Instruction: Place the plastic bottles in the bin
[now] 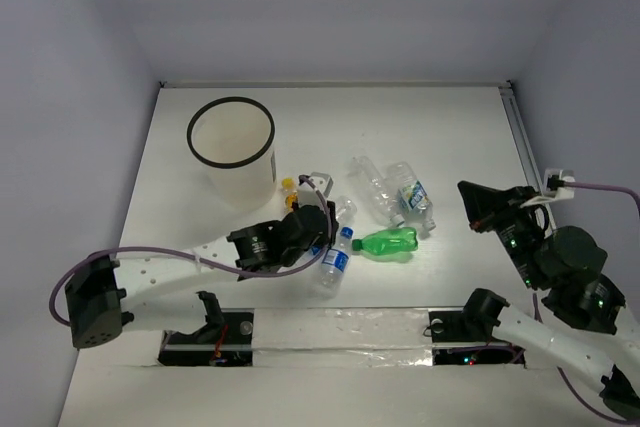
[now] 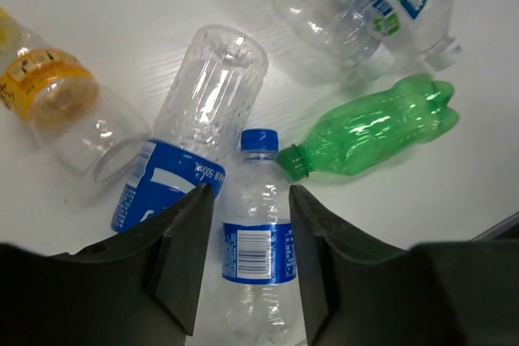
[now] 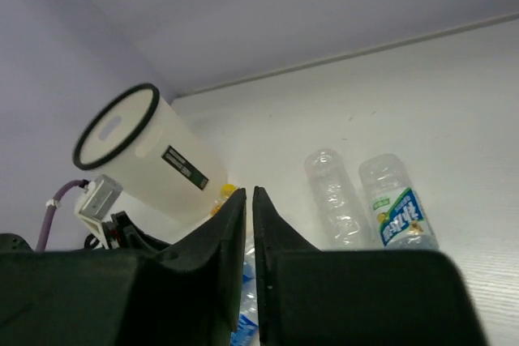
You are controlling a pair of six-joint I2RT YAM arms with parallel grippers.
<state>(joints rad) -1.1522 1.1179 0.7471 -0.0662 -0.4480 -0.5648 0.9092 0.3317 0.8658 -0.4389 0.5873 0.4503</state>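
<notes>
The white bin with a black ring rim stands upright at the back left. Several plastic bottles lie on the table right of it. My left gripper is open and low over them, its fingers either side of a small clear bottle with a blue cap and blue label, not closed on it. A larger clear blue-label bottle lies to its left, and a green bottle lies to its right. An orange-label bottle lies further left. My right gripper is shut and empty, raised at the right.
Two more clear bottles lie side by side beyond the green one. The orange-label bottle's yellow cap sits close to the bin's base. White walls close the back and sides. A taped strip runs along the near edge.
</notes>
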